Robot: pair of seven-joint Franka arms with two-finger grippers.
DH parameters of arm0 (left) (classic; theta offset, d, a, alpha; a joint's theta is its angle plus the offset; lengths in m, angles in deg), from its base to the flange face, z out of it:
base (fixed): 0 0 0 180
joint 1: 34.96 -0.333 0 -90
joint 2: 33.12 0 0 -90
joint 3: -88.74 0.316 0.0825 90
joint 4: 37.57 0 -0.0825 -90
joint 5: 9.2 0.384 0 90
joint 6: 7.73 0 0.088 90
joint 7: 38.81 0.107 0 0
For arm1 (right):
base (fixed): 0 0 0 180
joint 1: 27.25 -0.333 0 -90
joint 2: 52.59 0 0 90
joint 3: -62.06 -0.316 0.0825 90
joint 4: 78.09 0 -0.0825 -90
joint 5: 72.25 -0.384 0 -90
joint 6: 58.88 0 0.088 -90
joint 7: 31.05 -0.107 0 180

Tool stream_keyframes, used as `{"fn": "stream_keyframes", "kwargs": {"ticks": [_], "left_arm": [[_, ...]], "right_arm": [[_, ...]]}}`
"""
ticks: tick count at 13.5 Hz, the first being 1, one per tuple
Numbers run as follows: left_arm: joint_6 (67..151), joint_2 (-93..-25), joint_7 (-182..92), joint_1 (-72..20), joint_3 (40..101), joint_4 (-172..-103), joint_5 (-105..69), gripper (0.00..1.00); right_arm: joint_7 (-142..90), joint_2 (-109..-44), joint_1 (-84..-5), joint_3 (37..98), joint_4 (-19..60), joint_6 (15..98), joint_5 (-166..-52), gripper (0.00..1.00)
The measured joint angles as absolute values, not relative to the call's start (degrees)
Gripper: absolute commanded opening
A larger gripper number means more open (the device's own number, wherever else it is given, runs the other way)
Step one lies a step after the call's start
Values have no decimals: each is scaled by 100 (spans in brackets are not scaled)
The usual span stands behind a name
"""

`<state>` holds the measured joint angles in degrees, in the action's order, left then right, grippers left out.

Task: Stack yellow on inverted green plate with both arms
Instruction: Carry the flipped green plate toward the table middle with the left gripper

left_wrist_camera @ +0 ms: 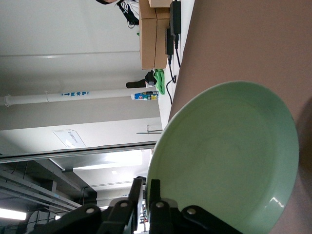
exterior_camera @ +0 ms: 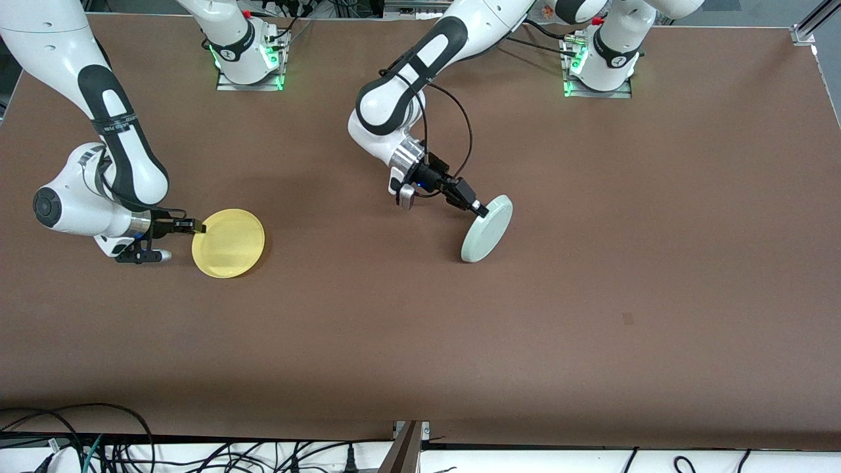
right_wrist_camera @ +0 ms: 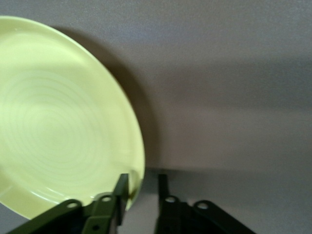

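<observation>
The yellow plate [exterior_camera: 228,243] lies flat on the brown table toward the right arm's end. My right gripper [exterior_camera: 199,228] is low at its rim and open. One finger is over the plate's inside and the other is outside the rim, as the right wrist view [right_wrist_camera: 142,178] shows with the plate [right_wrist_camera: 53,122]. My left gripper [exterior_camera: 483,210] is over the middle of the table, shut on the upper rim of the green plate [exterior_camera: 487,228]. This plate is tilted steeply, with its lower edge on the table. The left wrist view shows its hollow face [left_wrist_camera: 229,161] and the gripper [left_wrist_camera: 145,181].
The two arm bases [exterior_camera: 248,56] [exterior_camera: 601,62] stand along the table edge farthest from the front camera. Cables [exterior_camera: 98,447] and a metal bracket [exterior_camera: 407,447] lie below the nearest table edge. A small dark mark [exterior_camera: 628,318] is on the table toward the left arm's end.
</observation>
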<state>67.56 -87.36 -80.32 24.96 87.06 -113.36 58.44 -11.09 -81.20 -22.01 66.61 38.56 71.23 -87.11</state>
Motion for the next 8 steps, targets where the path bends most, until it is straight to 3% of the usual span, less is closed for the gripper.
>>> {"fn": "stream_keyframes", "kwargs": {"ticks": [3, 6, 7, 8], "left_arm": [[6753, -8804, -8246, 2627, 8689, -11336, 5829, 55], [6753, -8850, -8563, 2695, 8684, -11333, 5574, 94], [6765, -8850, -8694, 2701, 8681, -11318, 5453, 100], [6809, -8849, -8808, 2703, 8674, -11290, 5360, 100]], "right_arm": [[-1067, -8108, -2201, 6659, 3848, 7060, -8741, 0], [-1064, -8109, -2201, 6659, 3840, 7033, -8744, 0], [-1057, -8110, -2201, 6658, 3828, 7027, -8744, 0], [-1044, -8109, -2201, 6654, 3800, 7016, -8744, 0]]}}
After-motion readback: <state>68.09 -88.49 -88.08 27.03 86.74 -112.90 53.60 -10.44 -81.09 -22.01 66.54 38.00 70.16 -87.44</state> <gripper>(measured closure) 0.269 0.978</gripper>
